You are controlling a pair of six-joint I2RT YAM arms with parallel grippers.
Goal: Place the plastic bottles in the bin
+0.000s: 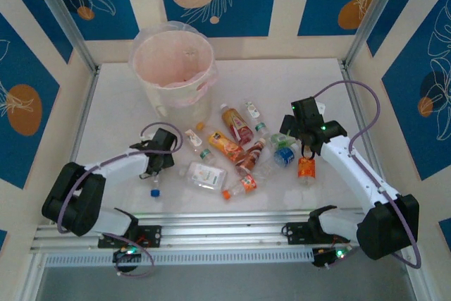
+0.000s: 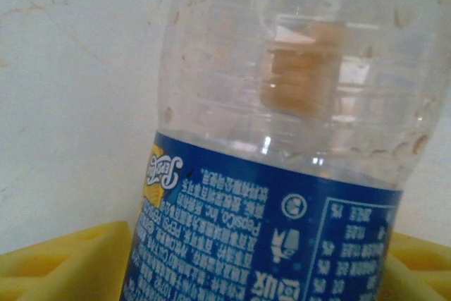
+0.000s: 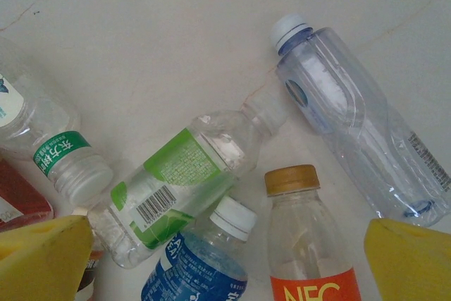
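**A:** Where is the left tool (image 1: 153,170)?

**B:** Out from the bin (image 1: 169,98) toward the arms, astride the blue-label bottle (image 2: 282,139) lying on the table (image 1: 120,103). Its yellow pads (image 2: 63,259) sit either side of the label. I can't tell whether they press it.

**A:** And the right tool (image 3: 227,259)?

**B:** Jaws wide and holding nothing. It hangs over the heap of bottles (image 1: 239,149) right of the bin, with an orange-label bottle (image 3: 303,244) beneath it.

**A:** How will the blue one handle?

**B:** It looks empty, so light. The thin clear wall would probably dent and slip. I'd grip across the label band, mid-body, and squeeze gently.
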